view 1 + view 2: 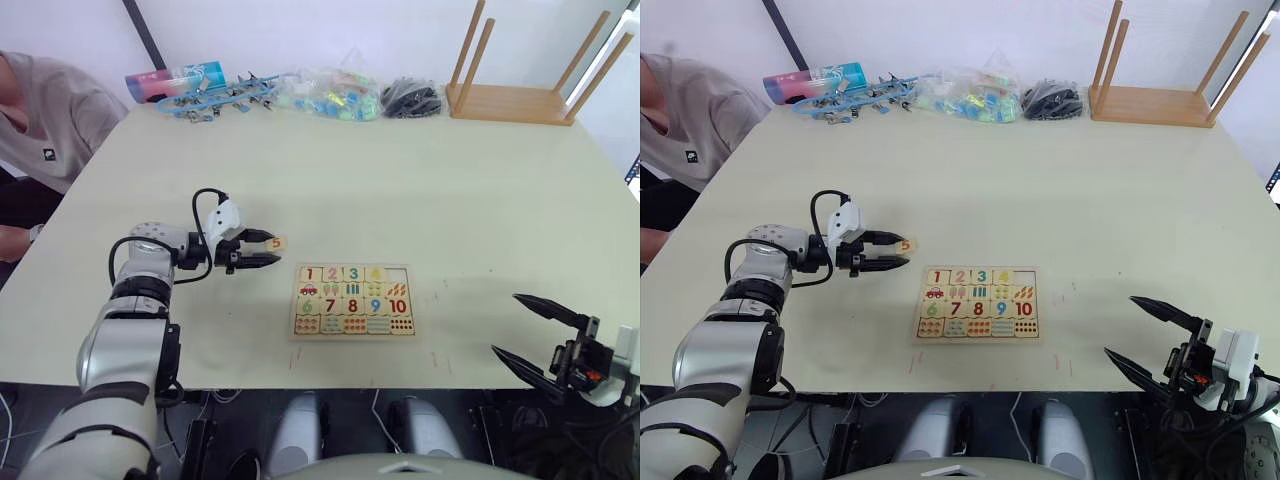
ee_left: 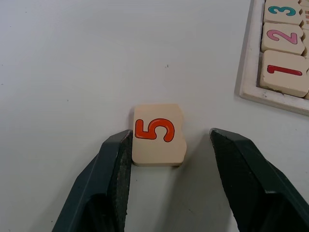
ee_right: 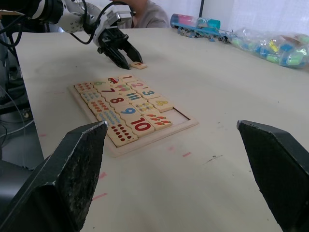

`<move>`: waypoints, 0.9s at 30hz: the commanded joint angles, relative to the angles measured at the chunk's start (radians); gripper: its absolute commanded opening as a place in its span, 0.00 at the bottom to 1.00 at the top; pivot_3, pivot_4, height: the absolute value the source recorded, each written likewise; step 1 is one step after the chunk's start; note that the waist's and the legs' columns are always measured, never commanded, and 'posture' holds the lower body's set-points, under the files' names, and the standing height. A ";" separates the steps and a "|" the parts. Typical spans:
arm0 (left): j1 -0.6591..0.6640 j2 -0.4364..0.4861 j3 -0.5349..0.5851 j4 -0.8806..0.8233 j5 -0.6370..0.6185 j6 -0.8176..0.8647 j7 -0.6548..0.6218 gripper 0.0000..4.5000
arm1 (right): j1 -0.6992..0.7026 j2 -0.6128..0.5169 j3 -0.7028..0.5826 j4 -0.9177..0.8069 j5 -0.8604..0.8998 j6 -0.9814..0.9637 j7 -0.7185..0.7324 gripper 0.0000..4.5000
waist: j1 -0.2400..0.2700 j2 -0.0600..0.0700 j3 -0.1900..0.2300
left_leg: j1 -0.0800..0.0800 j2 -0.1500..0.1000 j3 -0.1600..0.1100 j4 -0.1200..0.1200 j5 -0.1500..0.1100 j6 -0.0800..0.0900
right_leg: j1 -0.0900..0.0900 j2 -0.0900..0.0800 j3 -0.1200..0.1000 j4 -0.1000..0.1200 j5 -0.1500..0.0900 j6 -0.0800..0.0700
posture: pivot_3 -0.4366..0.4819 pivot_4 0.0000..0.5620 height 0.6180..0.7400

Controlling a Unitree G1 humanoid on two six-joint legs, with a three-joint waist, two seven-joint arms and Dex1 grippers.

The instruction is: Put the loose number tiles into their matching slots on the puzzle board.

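Tile 5 (image 2: 158, 135) lying flat on worktop (image 1: 420, 190), just left of puzzle board (image 1: 353, 300) at centre of head view. Board's upper row showing 1–4; last slot (image 3: 179, 114) at right end sitting bare. Bagged items along top edge hard to make out. Left gripper (image 2: 166, 145) fingers standing apart, straddling tile 5, one finger touching its edge, other clear. Right gripper (image 1: 532, 335) at lower right, fingers spread wide, holding nothing.

Pale table (image 1: 420, 190), white wall (image 1: 400, 30), upturned wooden stool (image 1: 520, 95)
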 commanded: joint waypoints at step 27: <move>0.007 -0.017 -0.025 0.041 0.044 -0.011 0.060 0.23 | -0.006 0.005 0.000 -0.002 -0.001 -0.014 -0.004 1.00 | 0.002 0.003 -0.002 | 0.003 0.000 -0.001 0.000 0.000 0.000 | 0.005 0.000 -0.003 0.000 0.000 0.000 | 0.48 0.27 0.98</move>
